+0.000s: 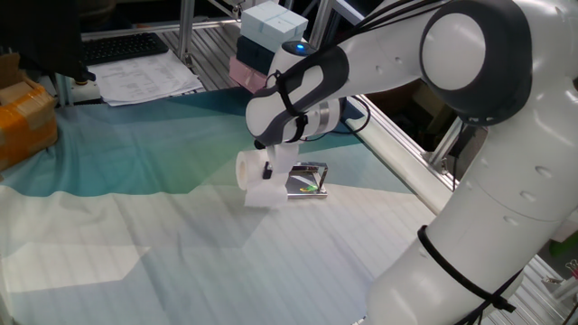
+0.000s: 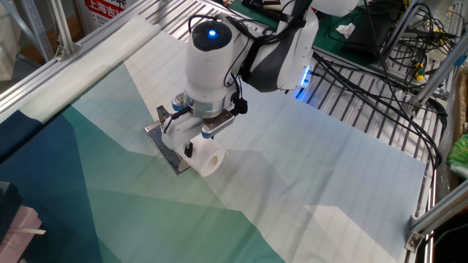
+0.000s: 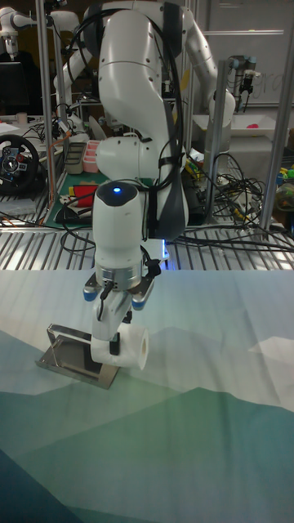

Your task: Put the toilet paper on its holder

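The toilet paper (image 1: 251,171) (image 2: 207,161) (image 3: 133,350) is a white roll held on its side just above the cloth, its hollow core facing sideways. My gripper (image 1: 268,177) (image 2: 187,150) (image 3: 113,343) points straight down and is shut on the roll. The holder (image 1: 307,180) (image 2: 162,129) (image 3: 74,355) is a shiny chrome plate with a flat metal bar, lying on the cloth right beside the roll. In the tall fixed view the roll hangs over the plate's right end. My arm hides part of the holder in the other fixed view.
A white and teal cloth (image 1: 135,253) covers the table. White and pink boxes (image 1: 267,36) stand at the back, papers (image 1: 144,77) and a cardboard box (image 1: 23,117) at the back left. Metal rails (image 2: 365,109) and cables (image 2: 409,51) run along the table's edge.
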